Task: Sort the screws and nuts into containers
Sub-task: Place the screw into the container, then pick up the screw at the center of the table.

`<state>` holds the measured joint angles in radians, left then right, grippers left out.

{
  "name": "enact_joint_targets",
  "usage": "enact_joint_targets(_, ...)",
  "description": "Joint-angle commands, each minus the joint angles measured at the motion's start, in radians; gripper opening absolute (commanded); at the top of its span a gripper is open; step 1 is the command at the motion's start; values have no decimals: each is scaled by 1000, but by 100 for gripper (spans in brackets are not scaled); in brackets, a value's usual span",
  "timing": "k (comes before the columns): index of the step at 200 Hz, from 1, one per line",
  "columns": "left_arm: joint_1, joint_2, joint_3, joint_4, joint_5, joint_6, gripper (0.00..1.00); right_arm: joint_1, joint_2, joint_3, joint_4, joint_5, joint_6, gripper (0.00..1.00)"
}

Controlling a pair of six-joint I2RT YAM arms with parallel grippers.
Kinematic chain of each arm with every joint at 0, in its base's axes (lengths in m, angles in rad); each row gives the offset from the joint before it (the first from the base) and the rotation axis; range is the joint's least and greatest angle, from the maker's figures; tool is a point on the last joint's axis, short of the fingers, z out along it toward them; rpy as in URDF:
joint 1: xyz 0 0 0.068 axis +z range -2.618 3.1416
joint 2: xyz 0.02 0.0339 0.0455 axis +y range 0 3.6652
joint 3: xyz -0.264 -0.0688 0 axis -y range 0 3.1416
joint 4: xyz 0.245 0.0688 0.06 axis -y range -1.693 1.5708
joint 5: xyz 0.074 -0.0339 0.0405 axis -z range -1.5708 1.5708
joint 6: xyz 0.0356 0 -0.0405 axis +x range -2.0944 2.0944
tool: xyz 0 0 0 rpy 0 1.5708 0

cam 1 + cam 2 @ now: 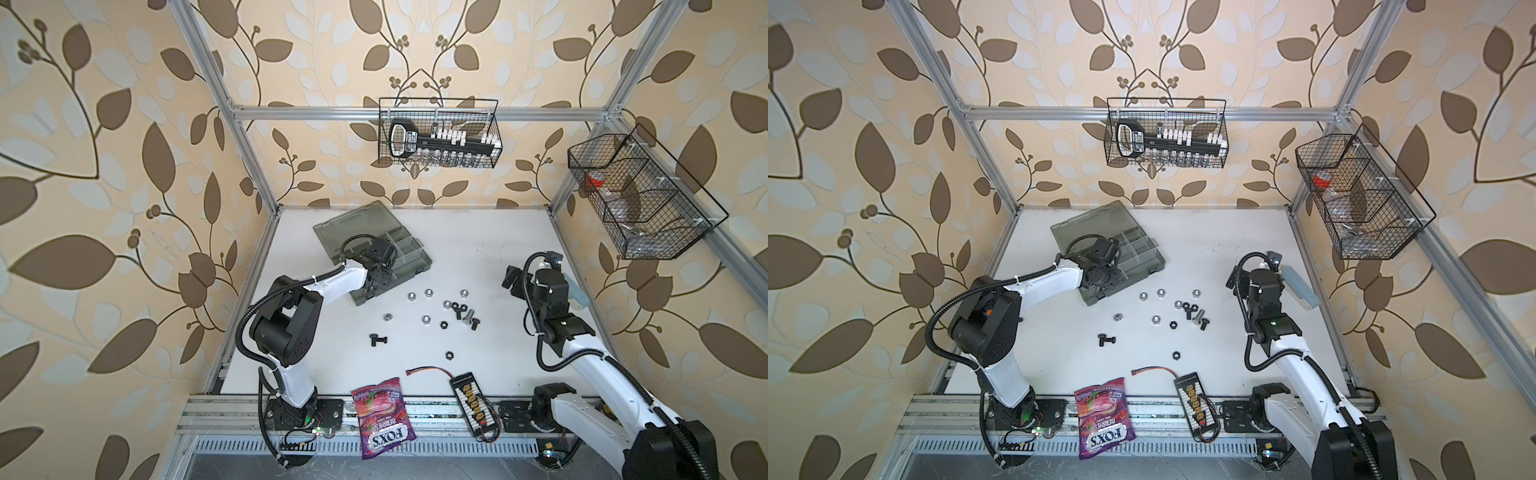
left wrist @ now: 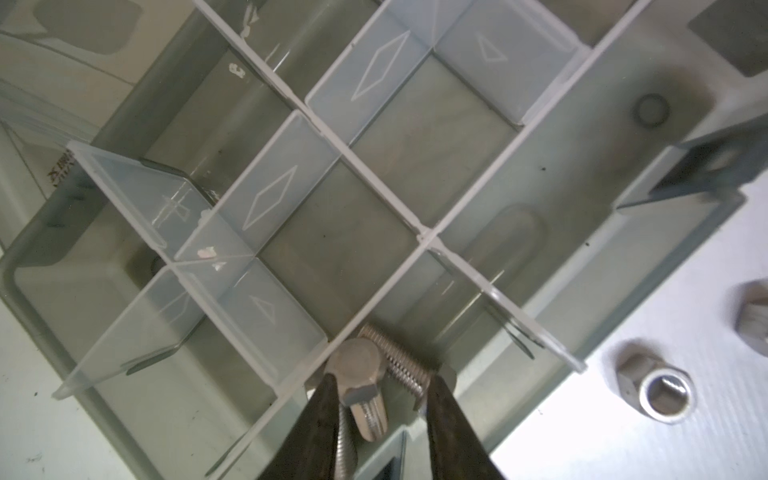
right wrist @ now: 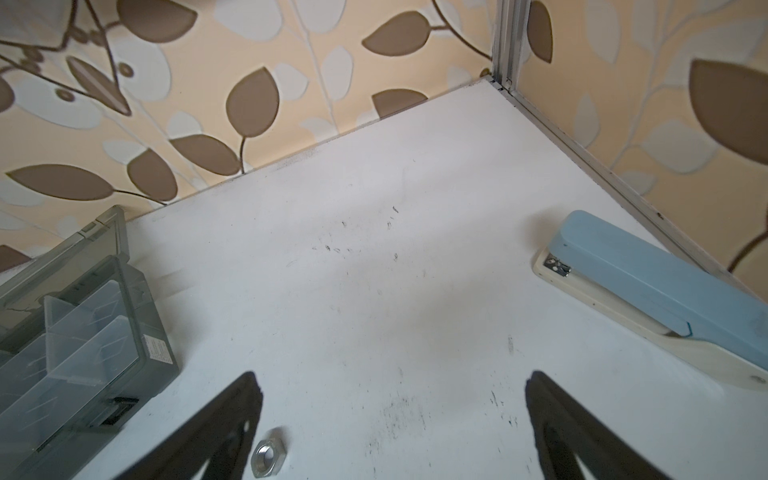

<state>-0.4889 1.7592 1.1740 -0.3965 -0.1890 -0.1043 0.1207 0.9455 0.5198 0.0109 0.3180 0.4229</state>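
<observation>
screws [image 1: 378, 340], nuts [image 1: 426, 319] | loose on scuffed white table [image 1: 478, 249] | leaf-wallpaper walls [image 1: 124, 124]

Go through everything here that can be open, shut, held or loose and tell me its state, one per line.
organizer case, lid open.
left hand, open over a compartment.
silver screw, under that hand, apparently ungripped.
right hand, open, empty.
stapler, closed.
nuts, loose on the table, unsorted.
</observation>
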Motion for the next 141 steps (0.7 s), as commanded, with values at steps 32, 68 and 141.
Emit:
enact_joint_targets(32,3,-126,14,7,144,-60,37,4,8,6,14,2,5,100)
enact_joint_targets(68,-68,-113,29,51,252,-119,40,4,11,8,16,-2,7,100)
enact_joint_targets(141,-333,106,219,85,333,-168,40,5,32,22,-27,63,29,100)
